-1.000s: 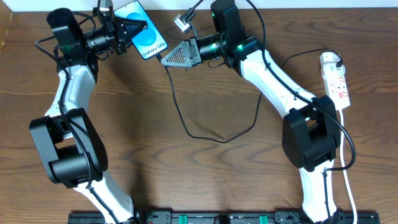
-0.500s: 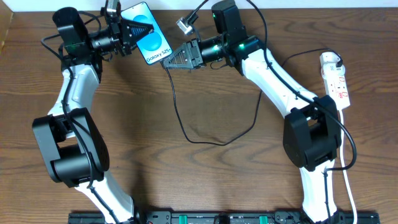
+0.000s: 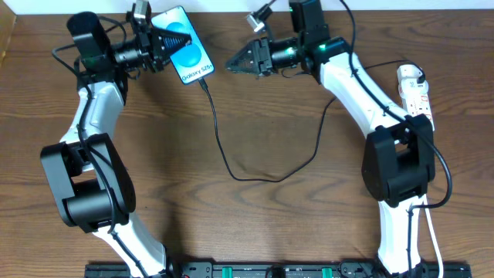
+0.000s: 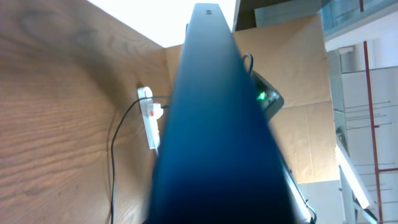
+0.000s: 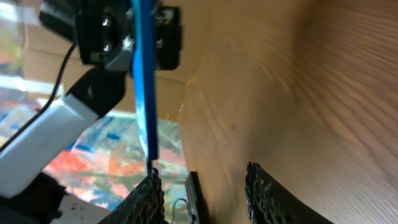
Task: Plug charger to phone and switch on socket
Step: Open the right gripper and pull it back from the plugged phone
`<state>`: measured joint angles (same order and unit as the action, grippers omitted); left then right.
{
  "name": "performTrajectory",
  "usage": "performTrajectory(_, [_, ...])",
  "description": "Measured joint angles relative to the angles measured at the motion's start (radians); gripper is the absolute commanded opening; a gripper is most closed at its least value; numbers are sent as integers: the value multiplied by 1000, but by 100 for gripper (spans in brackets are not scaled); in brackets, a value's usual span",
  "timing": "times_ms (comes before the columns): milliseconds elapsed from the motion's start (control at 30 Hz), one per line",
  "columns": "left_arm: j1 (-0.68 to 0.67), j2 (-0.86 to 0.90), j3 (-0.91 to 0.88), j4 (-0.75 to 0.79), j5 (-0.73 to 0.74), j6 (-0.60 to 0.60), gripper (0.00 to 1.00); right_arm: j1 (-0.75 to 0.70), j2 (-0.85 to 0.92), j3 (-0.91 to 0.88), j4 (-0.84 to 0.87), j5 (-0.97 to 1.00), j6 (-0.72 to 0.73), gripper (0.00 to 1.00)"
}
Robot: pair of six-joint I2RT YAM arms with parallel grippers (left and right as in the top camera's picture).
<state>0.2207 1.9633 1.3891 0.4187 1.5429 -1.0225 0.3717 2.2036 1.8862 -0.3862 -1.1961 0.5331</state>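
My left gripper [image 3: 174, 40] is shut on the phone [image 3: 190, 51], holding it above the table's far left with its blue "Galaxy" screen showing. The charger [image 3: 218, 139], a thin black cable, ends with its plug tip [image 3: 203, 83] at the phone's lower end, apparently inserted, then loops over the table toward the right. My right gripper [image 3: 231, 66] stands open a short way right of the phone, with nothing between its fingers. In the right wrist view the phone [image 5: 143, 81] is edge-on ahead of the open right gripper [image 5: 202, 193]. The white socket [image 3: 417, 96] lies at the far right edge.
In the left wrist view the phone [image 4: 217, 124] fills the middle of the picture, hiding the fingers; the socket [image 4: 148, 116] shows beyond it. A white cord [image 3: 433, 232] runs from the socket down the right edge. The cable's loop [image 3: 262, 176] lies mid-table.
The right gripper has opened, let go of the cable's plug tip and pulled back to the right. The tip now stays at the phone's end. The left gripper still holds the phone.
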Motion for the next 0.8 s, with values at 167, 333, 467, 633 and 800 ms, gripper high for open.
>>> performTrajectory(167, [0, 0, -63, -3, 1, 26, 8, -29, 0, 2, -138, 90, -72, 45])
performTrajectory(333, [0, 0, -120, -3, -5, 41, 7, -33, 0, 2, -224, 186, -141, 45])
performTrajectory(467, [-10, 0, -142, -3, -9, 56, 8, -33, 0, 2, -261, 232, -172, 45])
performTrajectory(633, [-54, 0, -154, -3, -33, 69, 7, -33, 0, 2, -291, 274, -195, 45])
performTrajectory(800, [-105, 0, -159, -3, -61, 87, 7, -33, 0, 2, -311, 297, -209, 45])
